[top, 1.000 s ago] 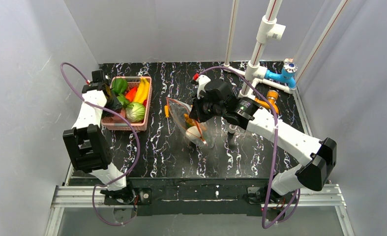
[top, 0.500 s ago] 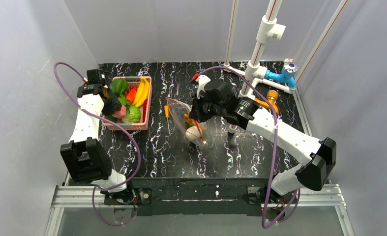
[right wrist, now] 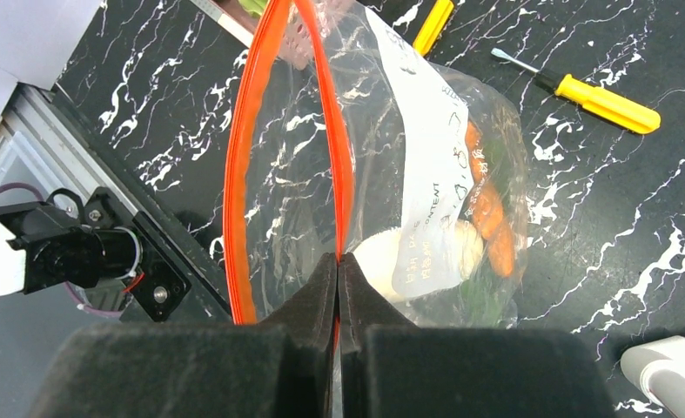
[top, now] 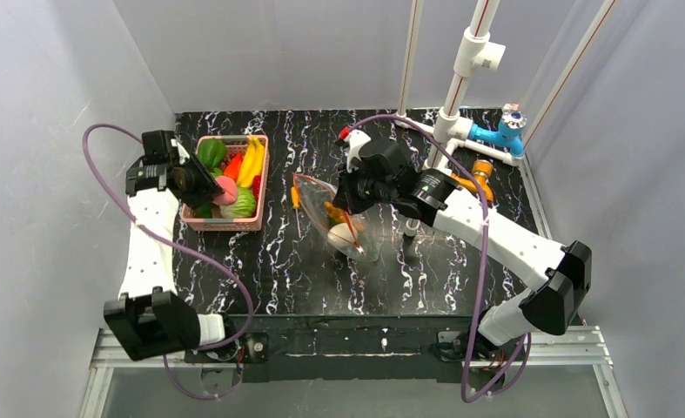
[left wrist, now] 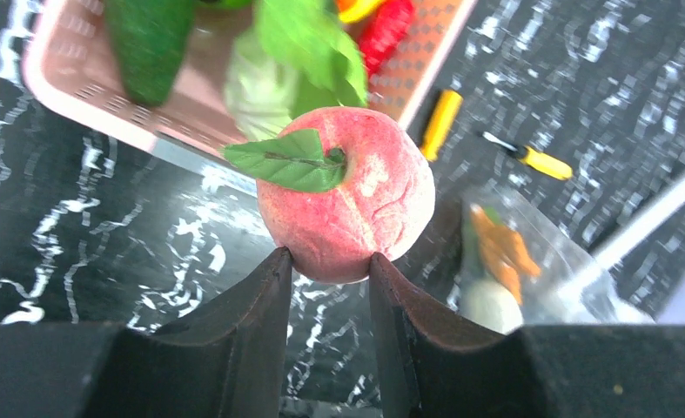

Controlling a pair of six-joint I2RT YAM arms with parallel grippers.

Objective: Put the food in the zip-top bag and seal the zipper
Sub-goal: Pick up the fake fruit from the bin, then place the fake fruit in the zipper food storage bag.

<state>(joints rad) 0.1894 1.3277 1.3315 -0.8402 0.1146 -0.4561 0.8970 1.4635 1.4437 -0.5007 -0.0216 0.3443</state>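
The food's red-pink ball (left wrist: pixel 347 196) is pinched in the left gripper (left wrist: pixel 330 261) above the pink basket (top: pixel 221 225). Mid-table, the right gripper (right wrist: pixel 339 259) clamps one zipper (right wrist: pixel 231 192) lip, holding the zip-top bag (right wrist: pixel 426 174) open. This looks like the loading step; next, carry the ball into that mouth.

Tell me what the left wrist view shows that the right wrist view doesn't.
Only left wrist: the left gripper clamped on a peach with a green leaf. Only right wrist: the right gripper pinching the zipper, the mouth open, the white label. Both: the zip-top bag holding an orange piece and a white radish, and a yellow-handled screwdriver.
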